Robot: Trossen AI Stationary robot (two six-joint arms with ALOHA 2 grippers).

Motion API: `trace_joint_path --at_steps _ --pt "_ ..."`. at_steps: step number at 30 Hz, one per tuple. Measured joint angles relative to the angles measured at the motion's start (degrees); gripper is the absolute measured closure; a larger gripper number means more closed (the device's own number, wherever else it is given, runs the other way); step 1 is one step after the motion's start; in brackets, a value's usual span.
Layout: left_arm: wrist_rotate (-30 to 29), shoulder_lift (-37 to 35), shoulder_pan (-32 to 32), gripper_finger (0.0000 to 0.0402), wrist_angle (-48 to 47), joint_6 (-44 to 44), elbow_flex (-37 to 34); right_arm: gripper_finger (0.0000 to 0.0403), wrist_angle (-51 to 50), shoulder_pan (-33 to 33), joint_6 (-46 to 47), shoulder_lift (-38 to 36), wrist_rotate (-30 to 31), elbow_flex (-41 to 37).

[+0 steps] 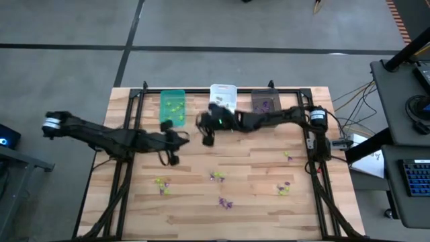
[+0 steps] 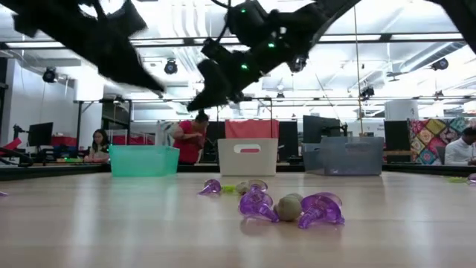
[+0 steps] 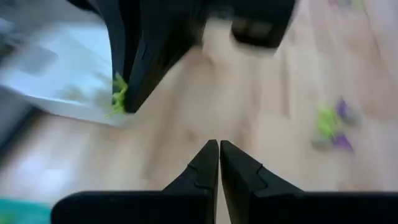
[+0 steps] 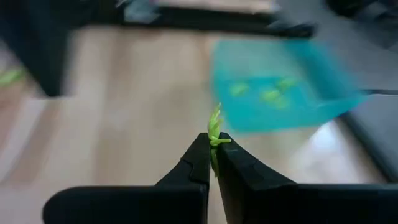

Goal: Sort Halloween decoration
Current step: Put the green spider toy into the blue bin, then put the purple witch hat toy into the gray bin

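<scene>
My right gripper point(image 4: 213, 151) is shut on a small yellow-green spiky trinket point(image 4: 215, 132) and hangs above the table point(image 1: 207, 140), near the green bin point(image 4: 280, 87), which holds several yellow-green pieces. My left gripper point(image 3: 219, 149) is shut with nothing in it and hangs over the table's left middle point(image 1: 172, 159). Its wrist view shows the right gripper's fingers with the trinket point(image 3: 118, 96). More purple and yellow-green trinkets lie loose on the wood point(image 1: 216, 176), point(image 1: 161, 183), point(image 1: 283, 189). In the low view, purple ones point(image 2: 256, 205) rest on the table close to the camera. My right gripper pinches the yellow-green trinket between its two fingertips point(image 4: 200, 155). The trinket's spiky end point(image 4: 215, 124) sticks out past the tips. It is lifted clear of the table.
Three bins stand in a row at the far edge: green point(image 1: 172, 107), white point(image 1: 223, 97) and dark grey point(image 1: 265, 102). A black frame point(image 1: 131, 128) runs along the table's sides. People show in the room beyond the table point(image 2: 192, 138).
</scene>
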Motion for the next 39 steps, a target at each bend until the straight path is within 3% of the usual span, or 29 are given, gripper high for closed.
trace_joint_path --at_steps 3,7,16,20,26,32,39 --pt "-3.4 -8.3 0.0 0.0402 -2.3 -0.7 0.0 0.0393 0.0 -3.5 0.0 2.4 -1.6 5.2" --pt "-3.5 -17.1 0.0 0.0402 -3.1 -1.5 0.0 0.0394 0.2 -6.8 1.5 7.1 -5.0 12.4" --pt "-8.1 -29.4 0.0 0.0402 -3.9 0.6 0.1 0.0393 -1.2 -9.2 2.9 23.0 -6.1 32.2" --pt "-8.1 -31.5 0.0 0.0402 -4.5 1.2 0.1 0.0374 -4.8 -9.2 4.1 28.3 -7.2 41.0" --pt "-8.0 -31.8 0.0 0.0402 -6.3 1.1 0.1 0.0310 -12.5 -9.2 5.6 32.2 -7.1 47.9" --pt "-8.0 -30.6 0.0 0.0402 -8.0 -1.3 0.1 0.0262 -18.4 -9.2 5.2 30.1 -7.6 48.2" --pt "-7.9 -28.6 0.0 0.0402 -11.4 -4.6 0.1 0.0255 -35.1 -8.5 2.3 23.5 -7.8 48.2"
